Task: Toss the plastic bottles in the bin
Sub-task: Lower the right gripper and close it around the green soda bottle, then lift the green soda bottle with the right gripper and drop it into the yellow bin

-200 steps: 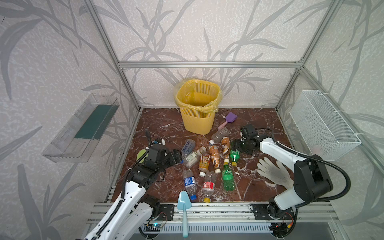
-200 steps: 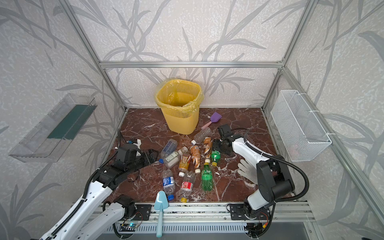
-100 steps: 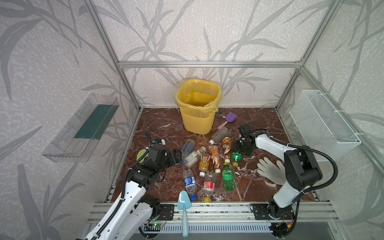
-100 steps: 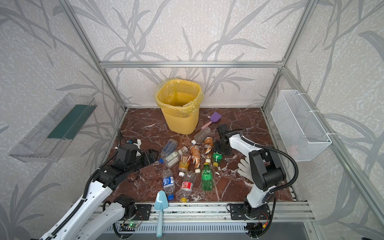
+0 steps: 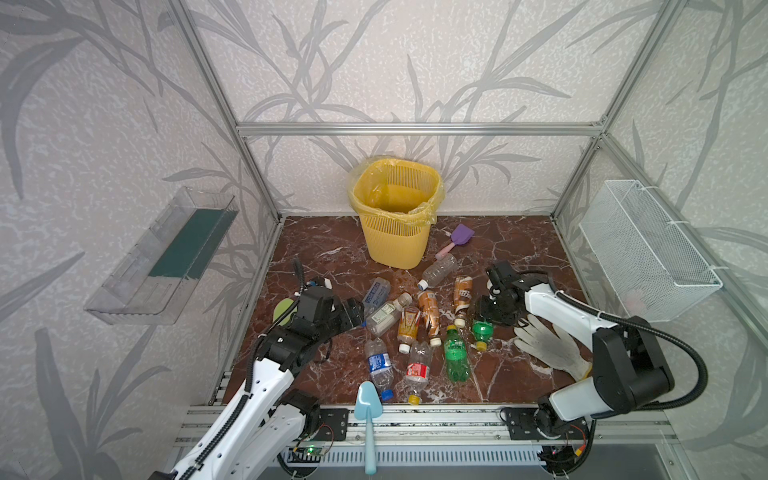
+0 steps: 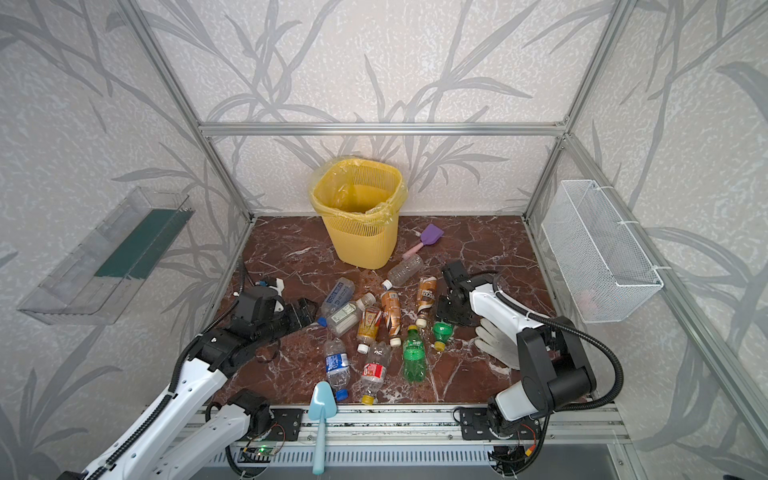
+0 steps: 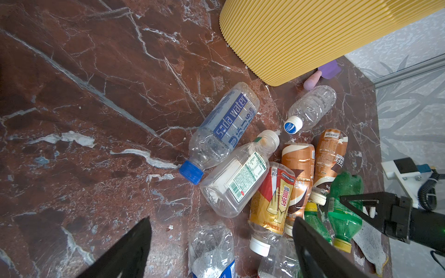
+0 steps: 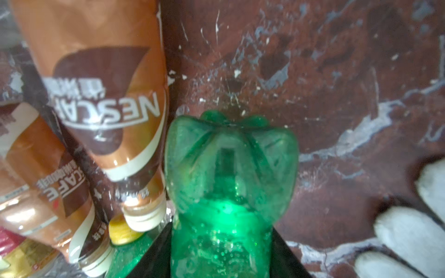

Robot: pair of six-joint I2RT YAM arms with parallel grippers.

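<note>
At the right fringe of the bottle heap (image 5: pixel 417 318) in the middle of the dark red marble-patterned desk (image 5: pixel 332 249), the right gripper (image 5: pixel 484 321) has its jaws pressed against both sides of a small green plastic bottle (image 8: pixel 231 183). It grips the bottle across the body, with the lobed base pointing away from the wrist. The step in hand is the pick-up of this one bottle; whether it is clear of the desk I cannot tell. A brown-labelled coffee bottle (image 8: pixel 108 96) lies just beside it, and a white work glove (image 5: pixel 544 345) lies near, toward the right edge.

The tall yellow lattice bin (image 5: pixel 395 245) with its liner bag stands at the middle of the far edge, well apart from this gripper and much taller than the bottle. The next move, I judge, calls for a lift free of the neighbours, a carry toward the far edge above the rim, then a release over the opening. The thin plastic may buckle or slip in the grip.

The left gripper (image 7: pixel 221 219) hovers empty, jaws wide apart, at the left fringe of the heap. It is just beside a clear bottle with a blue soda-water label and blue cap (image 7: pixel 224 130). No bottle shows inside the bin in both top views, so I judge the task barely begun.
</note>
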